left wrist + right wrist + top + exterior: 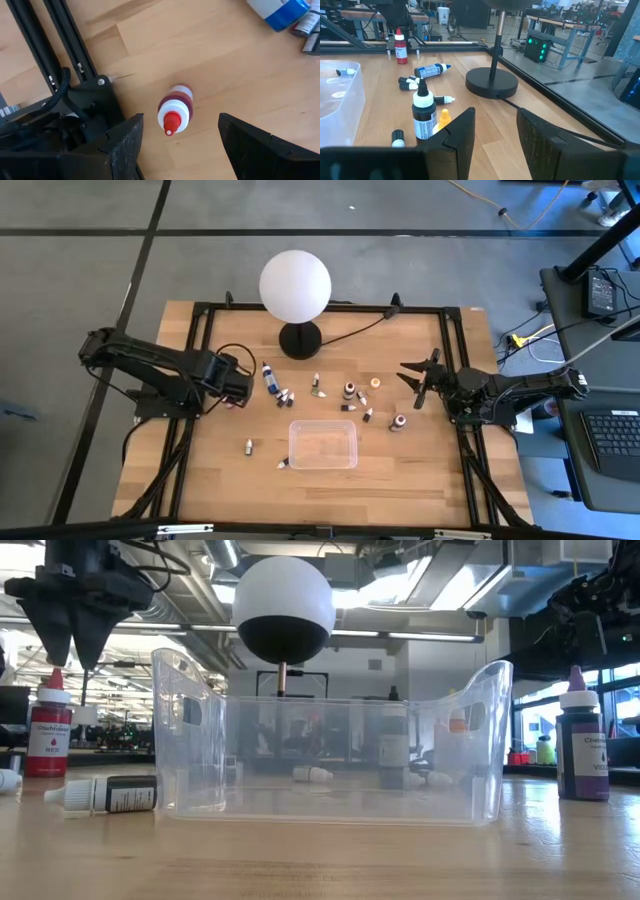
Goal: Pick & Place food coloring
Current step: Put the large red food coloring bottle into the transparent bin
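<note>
the red bottle point(175, 108) under my left claw point(177, 145) stands upright on the table point(420, 470), near the left frame rail. it is food coloring with a red tip over a white collar. i judge it light, stiff plastic and easily tipped. the round body is likely slick, so i would close across the body below the collar, not on the tapered cap.

left claw is spread wide, fingers either side of the bottle and not touching it. right claw point(420, 378) stands partly open, hovering at the right side of the table, holding nothing.

count from the high view — about a dozen small bottles scattered between the lamp point(296, 292) and the tray point(322, 446). some stand, several lie flat. i cannot fix the exact number, as a few bunch together. one larger blue-labelled bottle point(269, 377) lies among them.

one clear tray — i see no bottle in it from above.
</note>
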Controlling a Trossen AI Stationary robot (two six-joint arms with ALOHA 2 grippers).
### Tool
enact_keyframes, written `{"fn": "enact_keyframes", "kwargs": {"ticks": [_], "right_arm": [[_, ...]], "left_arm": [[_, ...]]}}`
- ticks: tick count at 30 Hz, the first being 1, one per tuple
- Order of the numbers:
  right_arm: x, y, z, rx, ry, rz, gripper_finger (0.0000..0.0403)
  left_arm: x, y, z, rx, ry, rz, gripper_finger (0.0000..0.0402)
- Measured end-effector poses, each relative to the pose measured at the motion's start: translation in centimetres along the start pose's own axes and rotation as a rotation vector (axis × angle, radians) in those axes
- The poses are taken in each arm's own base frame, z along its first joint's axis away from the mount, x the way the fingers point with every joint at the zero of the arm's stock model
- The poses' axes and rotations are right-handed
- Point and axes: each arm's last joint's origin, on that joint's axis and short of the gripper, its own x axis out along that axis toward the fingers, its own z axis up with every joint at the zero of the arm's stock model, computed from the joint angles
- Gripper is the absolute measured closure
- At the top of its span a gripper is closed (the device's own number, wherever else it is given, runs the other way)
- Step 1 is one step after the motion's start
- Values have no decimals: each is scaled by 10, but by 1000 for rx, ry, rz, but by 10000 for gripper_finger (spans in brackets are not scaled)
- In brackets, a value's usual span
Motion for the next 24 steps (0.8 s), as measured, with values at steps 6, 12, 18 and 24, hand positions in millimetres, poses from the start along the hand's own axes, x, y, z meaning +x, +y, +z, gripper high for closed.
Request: {"fn": "enact_keyframes", "kwargs": {"ticks": [6,12,18,24], "right_arm": [[0,0,0,1,0,0,254],[0,0,0,1,0,0,254],[0,0,0,1,0,0,254],[0,0,0,1,0,0,254]], "left_arm": [[7,-6,0,-17,16,43,149],[25,-6,-5,-52,66,98,149],[41,-8,-8,-47,74,66,149],[48,-9,-10,-32,89,45,149]]}}
